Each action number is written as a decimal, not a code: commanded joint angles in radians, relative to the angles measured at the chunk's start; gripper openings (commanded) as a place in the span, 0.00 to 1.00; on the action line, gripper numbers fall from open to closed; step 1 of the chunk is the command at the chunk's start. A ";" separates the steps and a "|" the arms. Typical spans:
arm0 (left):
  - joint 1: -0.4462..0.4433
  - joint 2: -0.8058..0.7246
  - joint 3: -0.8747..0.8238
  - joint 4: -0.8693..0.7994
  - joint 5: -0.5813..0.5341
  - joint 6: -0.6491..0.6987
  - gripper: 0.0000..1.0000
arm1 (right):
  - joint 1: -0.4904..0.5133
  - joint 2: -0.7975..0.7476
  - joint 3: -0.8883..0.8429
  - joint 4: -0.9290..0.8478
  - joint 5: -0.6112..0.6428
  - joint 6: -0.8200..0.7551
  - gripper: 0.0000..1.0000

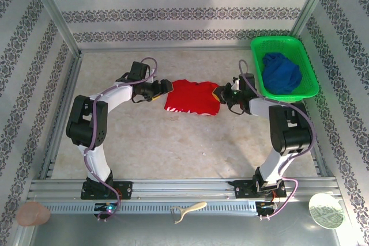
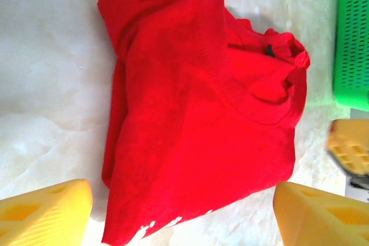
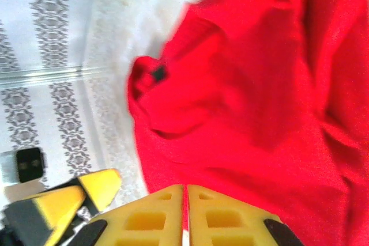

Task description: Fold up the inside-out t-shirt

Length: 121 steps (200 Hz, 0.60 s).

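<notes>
Red short-sleeved cloth t-shirt (image 1: 192, 97) lies part-folded just ahead of the wide-open left gripper (image 2: 181, 194). The right gripper (image 3: 184, 188) is clenched at its edge, though a hold on the cloth is unclear. The next fold likely needs the left gripper to take a fresh edge.

A robot laboratory cell is indicated, not a home or a shop. A left arm (image 1: 92, 122) and a right arm (image 1: 288, 128), white and black, are bolted onto a slotted aluminium rail (image 1: 184, 187), and loose cables are looped along them. Beyond the rail a pale marbled surface (image 1: 173, 142) is boxed in by aluminium posts (image 1: 53, 12) and by panels (image 1: 184, 4) papered with grey ornamental bands — a purpose-built enclosure. At the back-right corner of the enclosure a green plastic basket (image 1: 258, 64) is set.
</notes>
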 commanded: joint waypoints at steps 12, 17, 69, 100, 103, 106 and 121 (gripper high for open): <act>0.005 0.086 0.097 -0.131 -0.001 0.085 0.81 | 0.010 0.016 0.053 -0.033 -0.003 -0.020 0.12; 0.005 0.095 0.105 -0.135 -0.004 0.093 0.81 | 0.015 0.025 0.056 -0.030 0.000 -0.018 0.12; 0.000 0.195 0.224 -0.207 0.016 0.150 0.81 | 0.024 0.128 0.033 -0.036 0.048 -0.012 0.10; -0.015 0.224 0.242 -0.209 0.033 0.149 0.81 | 0.024 0.161 0.016 -0.038 0.050 0.004 0.10; -0.017 0.226 0.242 -0.210 0.033 0.149 0.81 | 0.023 0.162 0.014 -0.039 0.051 0.005 0.10; -0.020 0.228 0.242 -0.211 0.032 0.148 0.81 | 0.024 0.163 0.012 -0.040 0.052 0.005 0.10; -0.034 0.237 0.236 -0.199 0.030 0.136 0.81 | 0.023 0.165 0.006 -0.042 0.059 0.009 0.10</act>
